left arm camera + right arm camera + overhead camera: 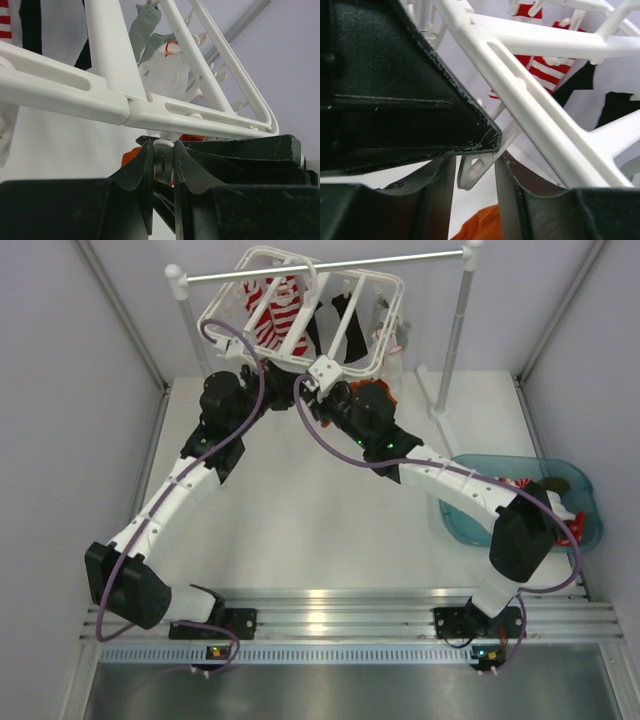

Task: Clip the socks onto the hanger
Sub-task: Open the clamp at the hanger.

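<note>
The white hanger [222, 290] hangs from the silver rail with a red-and-white striped sock [280, 310] and black socks [352, 325] clipped to it. Both grippers meet under its near edge. My left gripper [305, 378] is shut on a small white clip [164, 160] that dangles from the frame's bar [65, 95]. My right gripper [345, 390] is open in front of an orange sock [480, 225] and is right beside it. The same clip [475, 170] hangs between the right fingers' tips, just above the sock. The orange sock also shows behind the clip in the left wrist view [131, 155].
A teal bin [470, 525] with more socks sits at the right by my right arm. The silver rail [330, 265] rests on white posts; the right post [455, 330] stands near the bin. A pale grey-white sock [165, 70] hangs further along the frame.
</note>
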